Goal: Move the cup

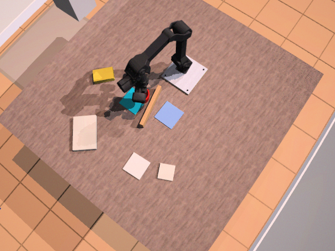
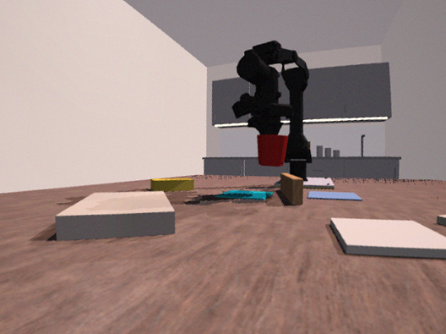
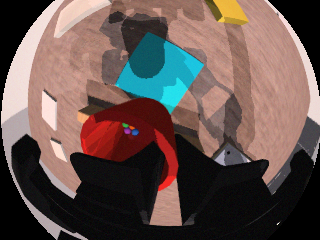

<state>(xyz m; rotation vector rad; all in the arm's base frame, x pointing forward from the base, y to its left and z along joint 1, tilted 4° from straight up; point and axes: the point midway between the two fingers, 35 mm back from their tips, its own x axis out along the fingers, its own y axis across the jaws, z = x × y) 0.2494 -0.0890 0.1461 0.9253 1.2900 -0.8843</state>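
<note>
My gripper (image 2: 270,131) (image 3: 170,138) is shut on the wall of the red cup (image 1: 147,96) (image 2: 272,150) (image 3: 162,117). The cup hangs in the air, tilted slightly in the exterior view, higher than the wooden bar. From above it shows between the right edge of the cyan pad (image 1: 129,103) (image 2: 243,194) (image 3: 182,67) and the bar, partly hidden by the arm. Several small marbles (image 3: 131,130) lie inside the cup in the wrist view. The blue pad (image 1: 169,115) (image 2: 333,196) lies flat across the bar from the cyan pad.
The wooden bar (image 1: 149,107) (image 2: 292,189) stands on edge between the pads. A yellow block (image 1: 103,75) (image 2: 171,184) (image 3: 227,11) and a thick pale block (image 1: 85,132) (image 2: 112,219) lie beyond the cyan pad. Two flat pale tiles lie farther off. The arm's base plate (image 1: 193,78) is behind.
</note>
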